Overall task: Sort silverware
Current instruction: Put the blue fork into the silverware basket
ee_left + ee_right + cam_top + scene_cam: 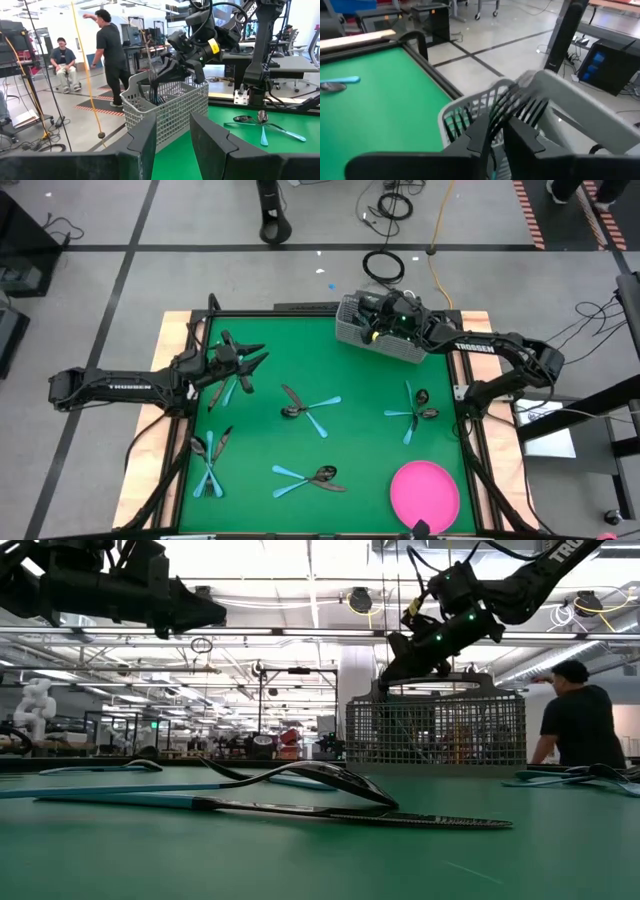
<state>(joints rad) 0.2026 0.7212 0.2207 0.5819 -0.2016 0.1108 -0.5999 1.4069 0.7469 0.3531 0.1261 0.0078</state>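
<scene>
**Silverware lying nearest the low camera, right gripper being held at the caddy**

Silverware with light blue handles and dark, glossy heads is being seen closest, crossed in a flat heap on the mat.

White "TROSSEN" lettering is being carried along the left arm and the right arm.

A smooth green mat is being framed by a pale wooden border, and wide bare patches are being left between five loose clusters of cutlery, including one mid-table and one by the near edge. The grey wire-mesh caddy is being kept at the far edge, tilted partly off the mat. A round pink plate is being kept at the near right corner, apart from the clusters.

The right gripper is being held over the caddy's rim, with blurred dark fork tines just beyond it. Whether its jaws are pinching a piece cannot be told. The left gripper is being held above the far left cluster, jaws spread on nothing.
</scene>
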